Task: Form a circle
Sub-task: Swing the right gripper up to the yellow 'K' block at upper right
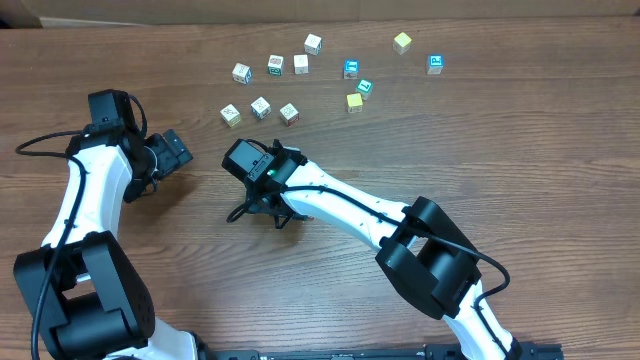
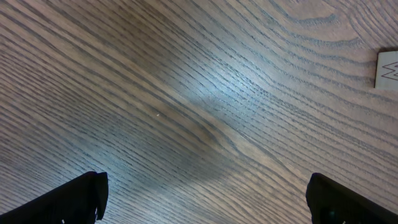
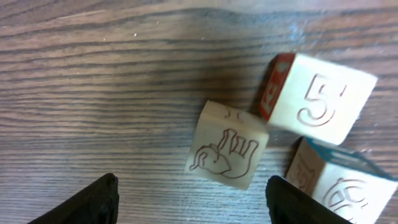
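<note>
A wooden table (image 1: 520,180) fills every view. 2 arms are seen on it from overhead: the left arm (image 1: 85,190) is bent along the left edge, and the right arm (image 1: 350,205) is stretched from the near right toward the table's middle. The left gripper (image 2: 208,199) is held wide open over bare wood, with nothing between its fingers. Only the edge of 1 cube (image 2: 387,70) is caught at the right border of its wrist view. The right gripper (image 3: 191,186) is spread as well, and nothing is pinched in it. 12 toy cubes (image 1: 301,64) are scattered loosely across the far side of the table and are not arranged as a circle. In the right wrist view a tight cluster of 3 cubes is shown just ahead of the fingertips. It is made up of a cube (image 3: 227,152) with a hand drawn on it, a tilted cube marked 5 (image 3: 320,99) with a red side just beside it, and a blue-topped cube (image 3: 339,186) partly cut off by the frame. This cluster appears to lie beneath the right wrist, where it is hidden from overhead.
</note>
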Motion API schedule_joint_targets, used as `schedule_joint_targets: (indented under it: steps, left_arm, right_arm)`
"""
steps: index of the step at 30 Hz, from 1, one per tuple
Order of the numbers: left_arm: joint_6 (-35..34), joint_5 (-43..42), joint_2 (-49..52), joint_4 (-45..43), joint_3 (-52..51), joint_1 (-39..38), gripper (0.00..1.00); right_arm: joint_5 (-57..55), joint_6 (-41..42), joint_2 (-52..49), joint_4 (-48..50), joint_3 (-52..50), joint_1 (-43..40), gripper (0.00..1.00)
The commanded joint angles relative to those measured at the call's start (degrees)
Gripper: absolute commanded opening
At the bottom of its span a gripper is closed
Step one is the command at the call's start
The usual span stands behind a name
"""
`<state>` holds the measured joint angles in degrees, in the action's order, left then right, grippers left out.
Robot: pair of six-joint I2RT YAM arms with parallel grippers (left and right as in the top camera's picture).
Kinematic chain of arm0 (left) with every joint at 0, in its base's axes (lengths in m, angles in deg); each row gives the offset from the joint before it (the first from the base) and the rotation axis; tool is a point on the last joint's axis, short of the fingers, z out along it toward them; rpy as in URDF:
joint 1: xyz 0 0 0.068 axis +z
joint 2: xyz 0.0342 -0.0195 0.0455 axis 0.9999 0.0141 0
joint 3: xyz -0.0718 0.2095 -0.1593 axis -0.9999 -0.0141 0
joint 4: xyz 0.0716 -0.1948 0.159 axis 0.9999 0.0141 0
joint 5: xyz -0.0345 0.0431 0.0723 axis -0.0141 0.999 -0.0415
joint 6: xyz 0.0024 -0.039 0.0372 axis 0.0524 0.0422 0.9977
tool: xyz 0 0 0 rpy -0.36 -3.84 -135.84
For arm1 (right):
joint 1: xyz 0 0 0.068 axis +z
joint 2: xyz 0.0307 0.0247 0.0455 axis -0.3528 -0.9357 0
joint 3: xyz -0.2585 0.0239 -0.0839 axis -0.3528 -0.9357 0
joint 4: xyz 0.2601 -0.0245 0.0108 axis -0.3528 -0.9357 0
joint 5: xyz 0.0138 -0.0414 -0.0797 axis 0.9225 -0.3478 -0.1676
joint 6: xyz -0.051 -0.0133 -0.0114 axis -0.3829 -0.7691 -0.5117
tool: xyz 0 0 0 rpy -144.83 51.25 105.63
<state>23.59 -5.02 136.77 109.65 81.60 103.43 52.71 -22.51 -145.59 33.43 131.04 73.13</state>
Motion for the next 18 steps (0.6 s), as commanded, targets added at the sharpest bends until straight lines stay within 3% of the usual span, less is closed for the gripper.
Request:
schedule_joint_targets:
  steps: [1, 4, 7, 10, 14, 17, 18]
  left_arm:
    - [-0.3, -0.4, 0.4, 0.0, 0.2, -0.1, 1.0]
    - [-0.3, -0.5, 0.4, 0.0, 0.2, -0.1, 1.0]
    - [-0.3, -0.5, 0.4, 0.0, 0.2, -0.1, 1.0]
    - [-0.3, -0.5, 0.4, 0.0, 0.2, -0.1, 1.0]
    - [-0.3, -0.5, 0.4, 0.0, 0.2, -0.1, 1.0]
    - [-0.3, -0.4, 0.4, 0.0, 0.2, -0.1, 1.0]
    - [-0.3, -0.5, 0.4, 0.0, 0.2, -0.1, 0.99]
  right_arm:
    - [-3.3, -2.0, 4.8, -0.1, 2.9, -1.3, 0.73]
    - [-3.7, -3.5, 7.1, 0.0, 5.4, -4.0, 0.69]
    - [-4.0, -7.7, 8.1, 0.4, 8.0, -8.1, 0.55]
    - [-4.0, -11.6, 8.1, 2.1, 9.3, -13.1, 0.3]
    - [-4.5, -19.1, 7.6, 7.0, 9.0, -20.8, 0.08]
    - [-4.5, -19.9, 7.0, 9.3, 9.0, -25.2, 0.08]
    - [-4.5, -19.9, 6.8, 10.0, 9.0, -26.3, 0.27]
